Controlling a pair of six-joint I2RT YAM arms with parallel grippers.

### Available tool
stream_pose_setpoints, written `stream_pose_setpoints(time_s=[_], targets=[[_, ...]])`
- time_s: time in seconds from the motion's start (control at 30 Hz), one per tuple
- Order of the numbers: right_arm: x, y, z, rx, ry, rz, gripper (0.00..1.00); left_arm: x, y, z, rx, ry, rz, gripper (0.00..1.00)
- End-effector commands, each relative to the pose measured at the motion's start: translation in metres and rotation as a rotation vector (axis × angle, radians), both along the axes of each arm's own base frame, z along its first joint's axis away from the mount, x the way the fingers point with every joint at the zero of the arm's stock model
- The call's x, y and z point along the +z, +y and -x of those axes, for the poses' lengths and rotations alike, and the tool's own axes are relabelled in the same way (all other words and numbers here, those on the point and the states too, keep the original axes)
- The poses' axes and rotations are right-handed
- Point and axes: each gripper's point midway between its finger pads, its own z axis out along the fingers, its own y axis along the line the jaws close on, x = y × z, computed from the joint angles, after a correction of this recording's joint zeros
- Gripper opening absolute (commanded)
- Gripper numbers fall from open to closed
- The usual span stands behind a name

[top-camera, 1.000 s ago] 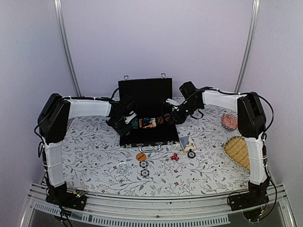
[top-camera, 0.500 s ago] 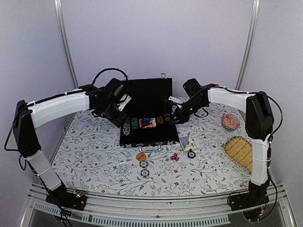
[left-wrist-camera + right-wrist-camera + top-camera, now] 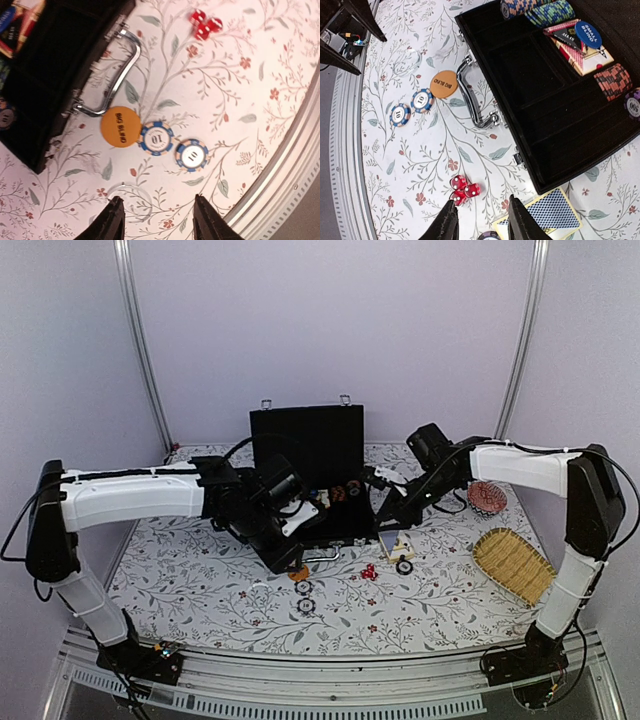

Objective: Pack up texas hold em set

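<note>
Our arms [image 3: 520, 465] show white shells [image 3: 130, 495] between black joints [image 3: 45, 530]; a black cable [image 3: 235, 447] loops behind the left gripper [image 3: 288, 559].

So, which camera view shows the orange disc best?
The left wrist view: the orange disc lies whole and large there, and its lettering is readable. In the right wrist view the disc is whole but smaller. In the top view the disc is tiny and partly hidden.

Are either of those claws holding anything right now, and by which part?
Nothing is held. The left gripper and the right gripper are both open above the table, with nothing between their fingers.
</note>
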Motion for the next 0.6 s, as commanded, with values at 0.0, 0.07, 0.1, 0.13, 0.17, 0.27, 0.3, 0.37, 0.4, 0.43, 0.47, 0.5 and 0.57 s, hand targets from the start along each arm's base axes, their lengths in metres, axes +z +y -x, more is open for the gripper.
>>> stream_pose_setpoints(time_s=[0.0,0.07,0.1,0.13,0.17,0.27,0.3,0.37,0.4,0.43,0.47,0.5,0.57], targets=[[0.002,-0.006,-0.001,-0.025,-0.076,-0.042,0.35,-0.031,-0.007,0.031,-0.007,0.129,-0.017,0.45],[-0.005,-0.009,0.004,-0.029,-0.074,-0.046,0.35,-0.041,-0.011,0.035,-0.002,0.137,-0.027,0.44],[-0.009,-0.011,0.005,-0.03,-0.074,-0.041,0.34,-0.046,-0.012,0.035,0.008,0.139,-0.039,0.43],[-0.013,-0.013,0.005,-0.034,-0.082,-0.031,0.34,-0.05,-0.012,0.034,0.022,0.142,-0.054,0.43],[-0.014,-0.013,0.002,-0.041,-0.096,-0.024,0.33,-0.053,-0.014,0.033,0.038,0.143,-0.062,0.42],[-0.014,-0.014,0.002,-0.043,-0.099,-0.026,0.33,-0.065,-0.016,0.029,0.085,0.157,-0.089,0.44],[-0.014,-0.013,0.003,-0.04,-0.098,-0.029,0.33,-0.069,-0.017,0.029,0.101,0.163,-0.097,0.46],[-0.015,-0.013,0.004,-0.036,-0.097,-0.032,0.33,-0.074,-0.017,0.027,0.129,0.169,-0.117,0.48],[-0.017,-0.014,0.005,-0.034,-0.096,-0.03,0.33,-0.076,-0.017,0.025,0.142,0.169,-0.129,0.48],[-0.018,-0.014,0.005,-0.032,-0.096,-0.029,0.32,-0.079,-0.018,0.024,0.155,0.172,-0.135,0.48],[-0.019,-0.014,0.005,-0.031,-0.095,-0.028,0.32,-0.08,-0.019,0.023,0.165,0.178,-0.137,0.48],[-0.019,-0.014,0.005,-0.029,-0.096,-0.029,0.32,-0.082,-0.022,0.023,0.174,0.183,-0.135,0.48],[-0.019,-0.014,0.006,-0.027,-0.098,-0.029,0.32,-0.085,-0.025,0.019,0.199,0.184,-0.135,0.48]])
